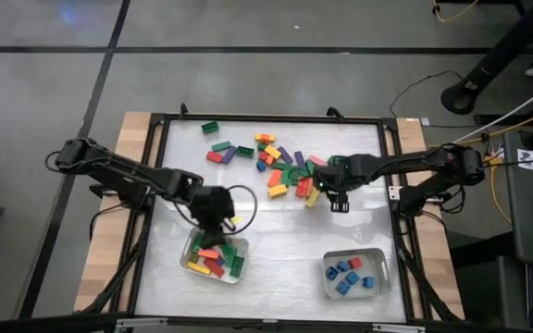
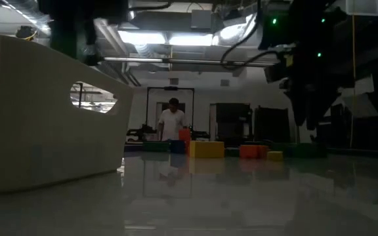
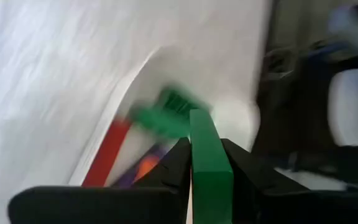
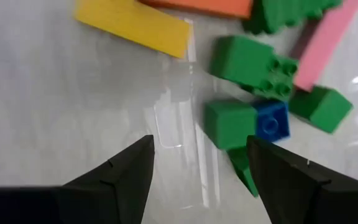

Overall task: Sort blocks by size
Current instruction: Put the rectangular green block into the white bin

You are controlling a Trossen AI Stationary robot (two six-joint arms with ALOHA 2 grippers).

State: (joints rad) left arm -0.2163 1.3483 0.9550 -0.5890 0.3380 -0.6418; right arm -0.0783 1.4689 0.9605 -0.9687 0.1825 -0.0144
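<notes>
A long green block (image 3: 209,163) is clamped between the fingers of the left pincer (image 1: 218,220), which hangs just above the tray (image 1: 191,264) of long blocks. The loose blocks (image 1: 276,166) lie mid-table; the right pincer (image 4: 197,171) stands wide open and empty beside a green-and-blue block (image 4: 247,124) at the pile's edge.

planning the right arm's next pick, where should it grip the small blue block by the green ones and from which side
Grip the small blue block from above, judging by its squarish shape and studs-up pose. Green blocks crowd more than one side, so the open right gripper fingers need room cleared before they close across two opposite faces.
</notes>
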